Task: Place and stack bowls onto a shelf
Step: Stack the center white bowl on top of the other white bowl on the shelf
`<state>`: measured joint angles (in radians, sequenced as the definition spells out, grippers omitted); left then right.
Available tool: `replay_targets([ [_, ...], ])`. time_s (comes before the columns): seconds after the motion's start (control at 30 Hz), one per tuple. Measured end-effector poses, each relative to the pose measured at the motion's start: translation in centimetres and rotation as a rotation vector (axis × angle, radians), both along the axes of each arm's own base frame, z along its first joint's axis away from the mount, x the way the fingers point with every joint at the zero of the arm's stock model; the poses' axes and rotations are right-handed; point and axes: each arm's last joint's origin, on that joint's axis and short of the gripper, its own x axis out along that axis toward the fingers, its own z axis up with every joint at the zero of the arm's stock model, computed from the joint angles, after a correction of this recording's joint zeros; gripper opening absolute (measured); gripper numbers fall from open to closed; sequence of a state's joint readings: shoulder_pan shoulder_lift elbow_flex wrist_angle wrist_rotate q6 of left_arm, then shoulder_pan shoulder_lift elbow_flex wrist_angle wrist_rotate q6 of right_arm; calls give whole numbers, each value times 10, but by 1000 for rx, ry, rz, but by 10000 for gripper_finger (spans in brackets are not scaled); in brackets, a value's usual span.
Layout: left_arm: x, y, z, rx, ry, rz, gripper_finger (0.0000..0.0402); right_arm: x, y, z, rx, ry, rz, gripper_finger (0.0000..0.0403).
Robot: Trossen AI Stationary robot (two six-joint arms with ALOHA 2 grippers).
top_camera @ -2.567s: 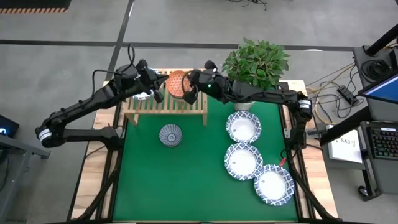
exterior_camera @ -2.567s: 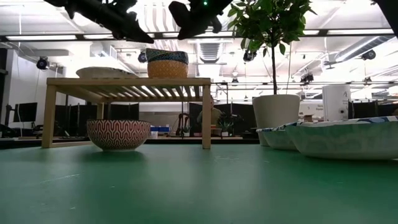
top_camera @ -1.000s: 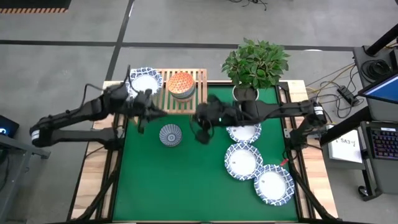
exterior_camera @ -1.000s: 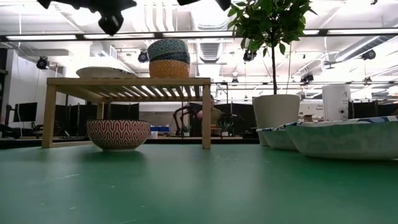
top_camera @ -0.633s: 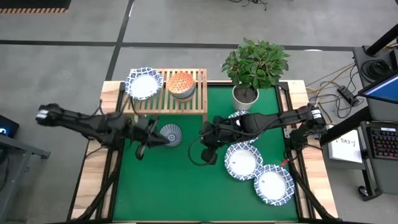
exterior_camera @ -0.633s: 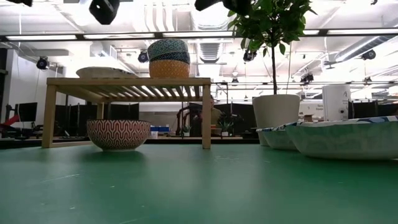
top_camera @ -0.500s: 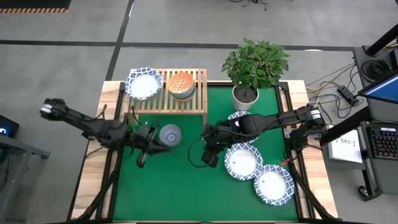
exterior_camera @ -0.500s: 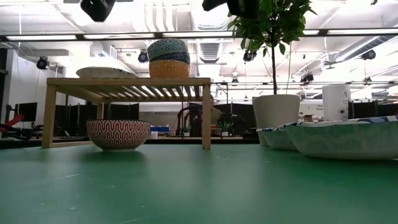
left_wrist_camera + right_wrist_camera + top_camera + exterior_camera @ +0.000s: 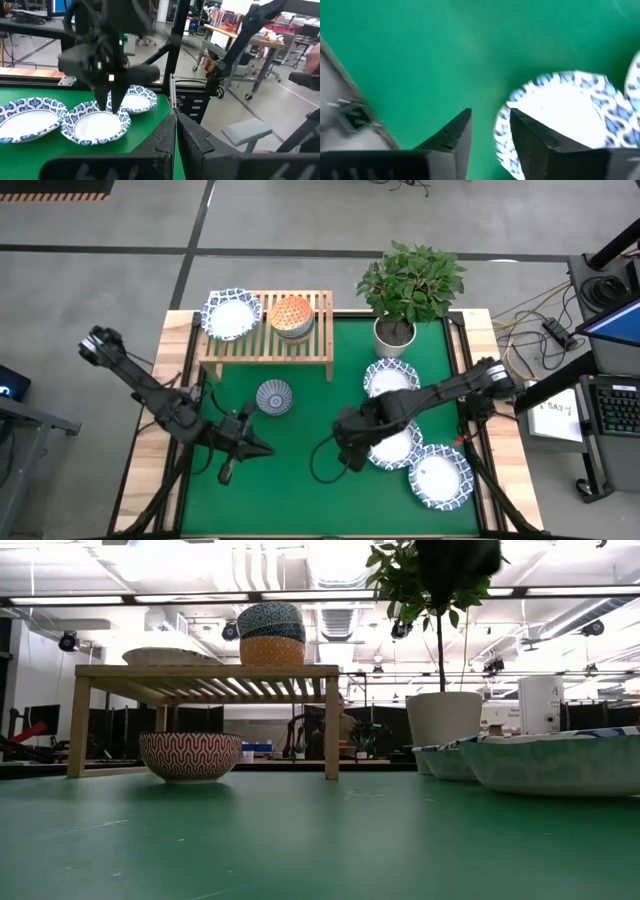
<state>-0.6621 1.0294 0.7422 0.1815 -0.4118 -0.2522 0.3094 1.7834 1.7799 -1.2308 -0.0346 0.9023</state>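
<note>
Left gripper (image 9: 262, 448): pressed together, empty, at table's 7 o'clock.
Right gripper (image 9: 352, 457): spread, empty, just beside middle white bowl (image 9: 397, 443).
Shelf (image 9: 310, 345): four bowls on top.

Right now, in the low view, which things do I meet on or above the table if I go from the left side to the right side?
Flat white bowl on the shelf → red-patterned bowl under the shelf → stacked small bowls on the shelf → white plant pot → wide blue-rimmed bowls.

Parted right gripper (image 9: 490, 131) over blue-rimmed bowl (image 9: 565, 112)
</note>
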Motion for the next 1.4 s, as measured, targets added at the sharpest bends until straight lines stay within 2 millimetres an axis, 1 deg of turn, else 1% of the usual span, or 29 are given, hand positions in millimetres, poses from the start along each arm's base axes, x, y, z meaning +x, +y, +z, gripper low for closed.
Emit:
replay_targets([
  [0.17, 13, -10, -3, -5, 10, 6, 0, 7, 14, -33, -55, 140, 25, 167],
  [0.3, 24, -19, -3, -5, 23, 12, 0, 15, 24, -61, -85, 216, 54, 179],
  [0.4, 31, -25, -3, 0, 31, 11, 0, 17, 30, -84, -118, 302, 83, 178],
  [0.57, 42, -33, -2, 9, 43, 10, 0, 18, 38, -114, -179, 412, 132, 168],
  [0.67, 46, -36, -2, 13, 48, 10, 0, 19, 42, -128, -216, 445, 170, 160],
  [0.77, 48, -38, -1, 12, 47, 10, 0, 20, 43, -133, -237, 451, 182, 146],
  [0.9, 49, -39, -2, 19, 55, 9, 0, 19, 44, -132, -236, 446, 184, 108],
  [1.03, 49, -38, -1, 19, 52, 15, 0, 17, 43, -120, -229, 415, 239, 41],
  [1.07, 48, -38, 0, 18, 49, 18, 0, 16, 43, -115, -224, 401, 260, 25],
  [1.1, 48, -38, 1, 18, 47, 20, 0, 16, 43, -109, -219, 385, 276, 19],
  [1.2, 47, -37, 2, 33, 38, 22, 0, 15, 41, -89, -200, 321, 308, 14],
  [1.3, 46, -35, 4, 67, 26, 27, 0, 10, 39, -62, -177, 219, 363, 13],
  [1.4, 45, -34, 6, 89, 12, 44, 0, 5, 37, -32, -154, 54, 454, 12],
])
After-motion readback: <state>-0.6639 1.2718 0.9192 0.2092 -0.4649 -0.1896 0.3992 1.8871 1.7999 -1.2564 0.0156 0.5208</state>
